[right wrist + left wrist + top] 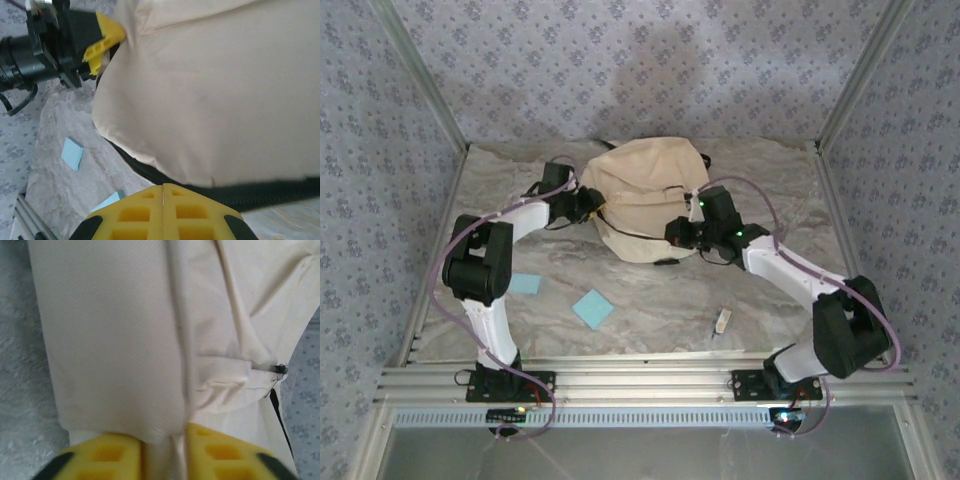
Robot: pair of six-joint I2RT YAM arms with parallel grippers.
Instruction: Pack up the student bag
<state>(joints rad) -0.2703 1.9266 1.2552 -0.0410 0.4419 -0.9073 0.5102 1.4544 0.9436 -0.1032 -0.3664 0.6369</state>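
Cream student bag (pixel 645 200) with black trim lies slumped on the surface (pixel 650 300). The left gripper (pixel 165 442) is slightly parted around a fold of it. The right gripper (pixel 163 189) is pressed together just beside its black edge.

The student bag (pixel 642 205), cream with black trim, lies slumped on the table's (pixel 650 335) far middle.

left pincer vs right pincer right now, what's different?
Jaws: the left pincer stands apart around a fold of the student bag; the right pincer is pressed shut, empty. Place: the left pincer is at the bag's left side, the right pincer at its black-trimmed near-right edge. Both have yellow fingers.
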